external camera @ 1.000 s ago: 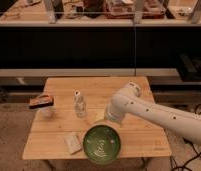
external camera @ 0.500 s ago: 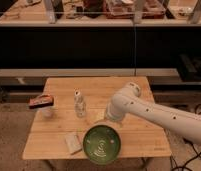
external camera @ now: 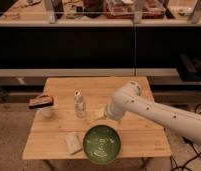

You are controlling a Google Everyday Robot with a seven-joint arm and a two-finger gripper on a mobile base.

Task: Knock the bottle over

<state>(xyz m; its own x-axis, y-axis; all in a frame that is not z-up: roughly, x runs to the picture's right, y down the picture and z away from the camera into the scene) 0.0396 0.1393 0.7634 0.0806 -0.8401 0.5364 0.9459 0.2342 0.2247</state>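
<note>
The bottle (external camera: 79,104) is small, clear, with a white cap and pale label. It stands upright on the wooden table (external camera: 139,135), left of centre. My white arm reaches in from the right. The gripper (external camera: 105,113) is at its end, low over the table, just right of the bottle. A short gap separates it from the bottle. The gripper is largely hidden behind the arm's wrist.
A green plate (external camera: 101,144) lies at the front centre. A tan flat packet (external camera: 72,142) lies left of it. A white cup topped by an orange-brown item (external camera: 42,103) stands at the left edge. Shelving with clutter runs behind the table.
</note>
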